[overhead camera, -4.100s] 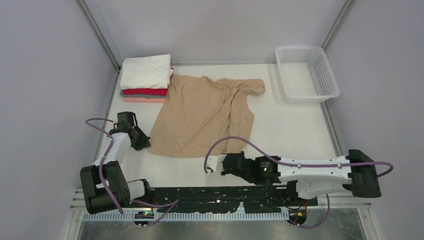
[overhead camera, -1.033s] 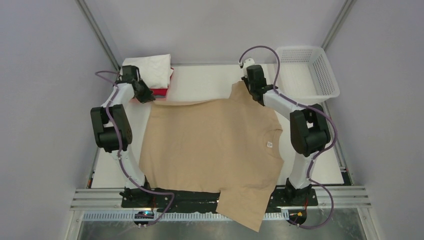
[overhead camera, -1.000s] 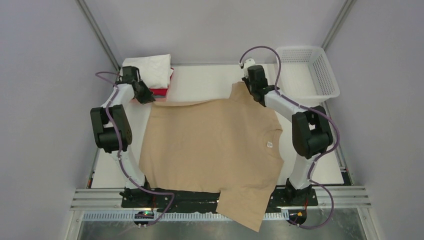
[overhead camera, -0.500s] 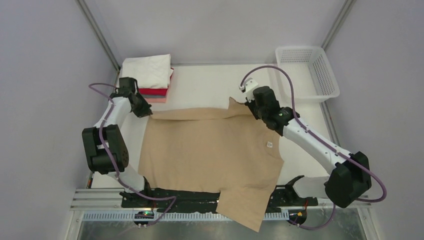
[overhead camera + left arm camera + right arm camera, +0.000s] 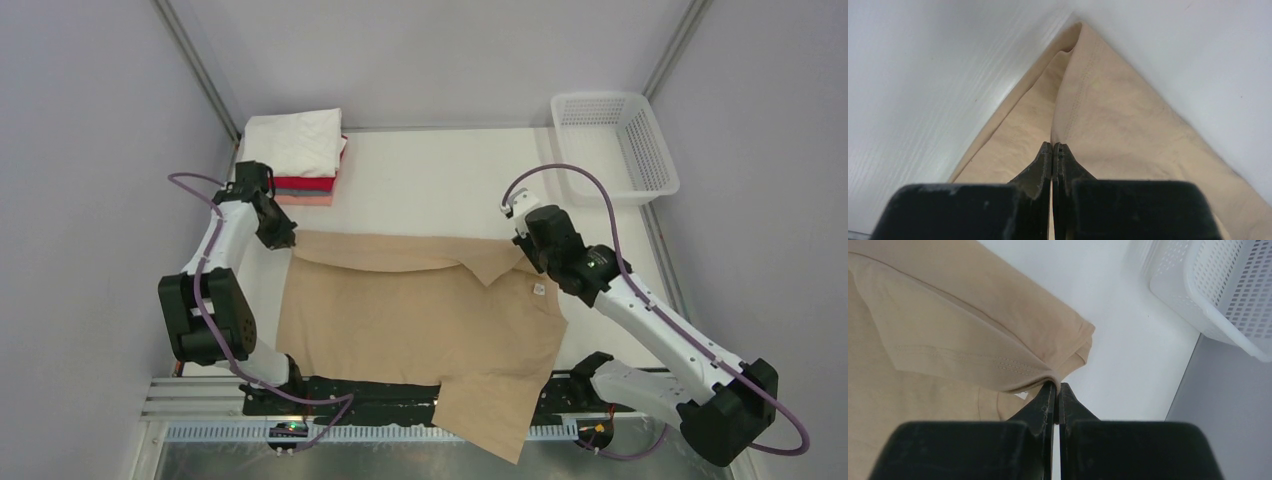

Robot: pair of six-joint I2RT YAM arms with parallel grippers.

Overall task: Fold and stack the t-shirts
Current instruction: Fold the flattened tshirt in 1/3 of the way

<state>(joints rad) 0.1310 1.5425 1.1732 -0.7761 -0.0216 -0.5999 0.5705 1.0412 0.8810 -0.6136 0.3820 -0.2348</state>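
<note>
Top external view: white mesh basket [image 5: 660,150] at bench [image 5: 420,190] far right, apart from tan t-shirt [image 5: 420,320]. Left tool [image 5: 283,240] and right tool [image 5: 521,246] pressed together, each pinching its folded-over far edge.

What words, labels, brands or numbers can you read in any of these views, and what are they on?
No text is legible in any view.
Small white tag at the neck of the tan t-shirt: too small to read.
On the folded shirts and the basket: no print visible.
</note>
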